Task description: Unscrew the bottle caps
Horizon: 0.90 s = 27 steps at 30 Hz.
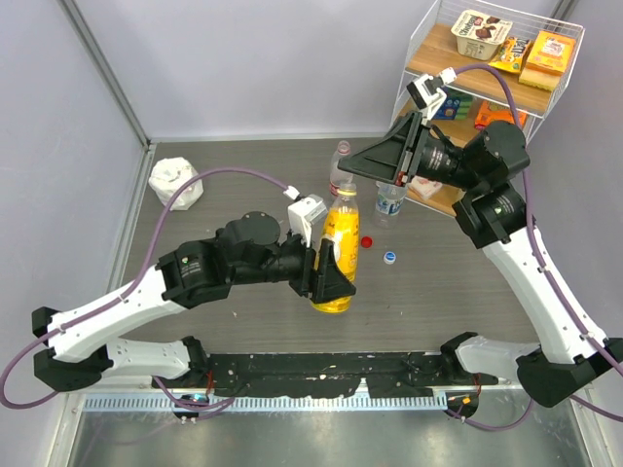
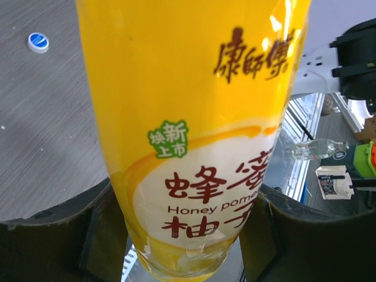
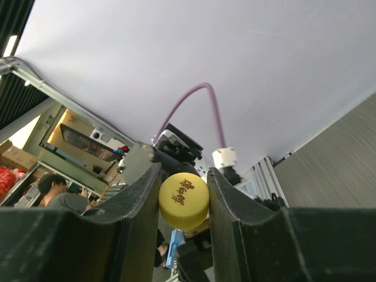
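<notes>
My left gripper point(image 1: 329, 265) point(image 2: 185, 238) is shut on the lower body of the yellow bottle point(image 1: 337, 255) point(image 2: 194, 117), which is held upright above the table's middle. From the right, my right gripper point(image 1: 348, 173) point(image 3: 184, 197) reaches over the bottle's top and is shut on the yellow cap point(image 3: 184, 201). That cap is off the neck. The red cap point(image 1: 367, 242) and the blue-white cap point(image 1: 389, 258) point(image 2: 38, 42) lie loose on the table right of the bottle. The tall clear bottle point(image 1: 340, 161) and the small clear bottle point(image 1: 390, 200) stand behind.
A wire shelf point(image 1: 569, 68) with snack boxes stands at the back right, close behind my right arm. A crumpled white object point(image 1: 175, 182) lies at the back left. A metal rail point(image 1: 292, 401) runs along the table's near edge.
</notes>
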{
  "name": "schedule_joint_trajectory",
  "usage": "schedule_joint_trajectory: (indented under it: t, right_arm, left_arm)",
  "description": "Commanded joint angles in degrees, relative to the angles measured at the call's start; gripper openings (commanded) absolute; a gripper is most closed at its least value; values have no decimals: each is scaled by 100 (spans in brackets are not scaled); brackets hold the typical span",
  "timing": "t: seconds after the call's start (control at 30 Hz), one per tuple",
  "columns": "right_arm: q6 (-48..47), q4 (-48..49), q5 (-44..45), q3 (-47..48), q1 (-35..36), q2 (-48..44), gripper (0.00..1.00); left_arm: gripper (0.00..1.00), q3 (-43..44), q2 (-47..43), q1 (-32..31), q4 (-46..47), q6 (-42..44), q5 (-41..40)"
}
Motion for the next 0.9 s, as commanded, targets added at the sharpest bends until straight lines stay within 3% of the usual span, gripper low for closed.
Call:
schedule_joint_trajectory:
  t: [0.0, 0.13, 0.3, 0.53, 0.7, 0.87]
  right_arm:
    - [414, 956, -195, 97, -64, -187, 2]
    - [301, 692, 42, 158, -152, -117, 2]
    - [-524, -851, 464, 535, -205, 68, 2]
    - [-1544, -2567, 1545, 651, -231, 156, 2]
    - [-1870, -3394, 1757, -42, -240, 182, 2]
    - [-2230, -3781, 1617, -1115, -222, 322, 2]
  left_arm:
    - [0, -92, -51, 7, -41, -153, 110]
    - [0, -101, -59, 7, -85, -136, 58]
    - [0, -153, -138, 7, -216, -127, -206]
    - [0, -478, -560, 7, -638, -399, -1409]
    - [0, -794, -876, 7, -1016, -601, -2051]
    - [0, -1128, -965, -1, -1061, -663, -2149]
